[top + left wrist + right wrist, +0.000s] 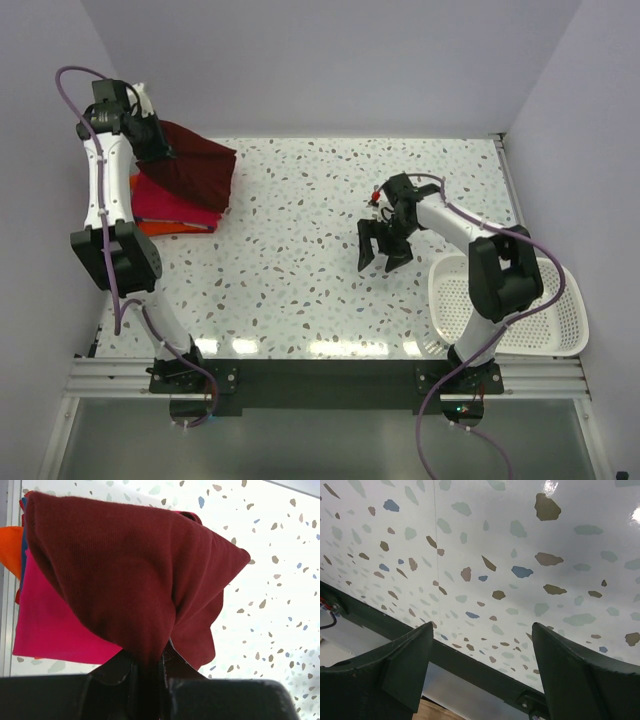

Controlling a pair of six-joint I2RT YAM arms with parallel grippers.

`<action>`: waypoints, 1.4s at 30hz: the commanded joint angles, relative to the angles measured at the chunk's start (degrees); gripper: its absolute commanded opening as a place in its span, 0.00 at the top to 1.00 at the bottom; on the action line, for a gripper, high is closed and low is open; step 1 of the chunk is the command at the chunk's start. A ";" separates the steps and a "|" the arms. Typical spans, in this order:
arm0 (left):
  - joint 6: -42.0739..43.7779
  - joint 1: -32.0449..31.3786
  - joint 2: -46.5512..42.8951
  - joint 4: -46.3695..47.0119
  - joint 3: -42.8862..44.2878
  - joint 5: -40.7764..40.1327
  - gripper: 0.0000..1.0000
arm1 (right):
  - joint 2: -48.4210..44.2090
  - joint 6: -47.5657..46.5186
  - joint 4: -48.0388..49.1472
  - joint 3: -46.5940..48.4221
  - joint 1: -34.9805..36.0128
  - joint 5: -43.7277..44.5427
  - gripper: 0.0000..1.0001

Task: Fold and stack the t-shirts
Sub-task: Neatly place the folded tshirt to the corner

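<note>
Dark maroon cloth t-shirt (135, 580) hangs bunched from the left tool (147, 666), whose fingers are clamped together on a fold of it. It drapes over a bright magenta-pink folded t-shirt (55, 625), which lies on an orange folded t-shirt (175, 228) at the far left corner of the speckled white counter (300, 260). The right tool (385, 258) hovers over bare counter right of centre, its fingers wide apart and gripping nothing. A white slotted plastic basket (555, 320) sits at the near right edge.
</note>
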 commanded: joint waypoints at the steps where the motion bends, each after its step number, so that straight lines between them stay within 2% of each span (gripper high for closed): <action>1: -1.17 2.52 1.49 4.58 3.17 4.58 1.00 | -3.06 -0.72 -1.62 0.28 0.01 -0.79 0.17; 8: -1.87 3.58 5.89 4.68 4.74 4.50 1.00 | -2.97 -0.11 -3.20 2.39 -0.07 -0.70 0.16; 11: -2.66 4.46 8.17 4.41 7.11 2.83 1.00 | -3.58 0.51 -3.38 3.27 -0.07 -0.61 0.16; 12: -3.10 4.89 9.22 3.80 7.82 1.18 0.97 | -3.93 0.60 -3.55 3.53 -0.07 -0.79 0.16; 13: -3.46 5.16 9.67 3.45 8.52 0.46 0.78 | -4.11 0.94 -3.64 4.05 -0.07 -0.87 0.16; 15: -4.77 5.78 10.20 3.01 9.40 -3.29 0.51 | -4.55 1.30 -3.81 4.50 -0.07 -0.96 0.16; 16: -5.13 5.78 10.11 2.83 9.75 -5.15 0.23 | -4.73 1.65 -3.90 5.11 -0.07 -0.96 0.16; 18: -6.09 5.95 9.68 2.39 9.93 -10.58 0.00 | -4.82 1.91 -3.99 5.55 -0.07 -0.79 0.16; 25: -7.42 5.95 3.97 2.56 6.08 -16.85 0.00 | -5.61 2.88 -4.25 7.66 -0.07 0.00 0.16; 31: -5.57 3.41 -8.07 7.39 -7.27 -20.29 0.00 | -5.61 2.53 -4.17 9.24 -0.16 1.23 0.16; 34: -5.31 1.56 -13.08 8.36 -10.18 -20.28 0.00 | -5.61 2.09 -3.90 9.86 -0.34 1.58 0.16; 39: -6.97 -6.43 -19.49 8.72 -13.17 -20.91 0.00 | -5.96 1.83 -3.03 10.39 -0.86 2.73 0.16; 42: -10.66 -11.09 -23.44 9.86 -17.91 -19.67 0.00 | -5.96 2.62 -1.89 10.91 -1.13 3.78 0.16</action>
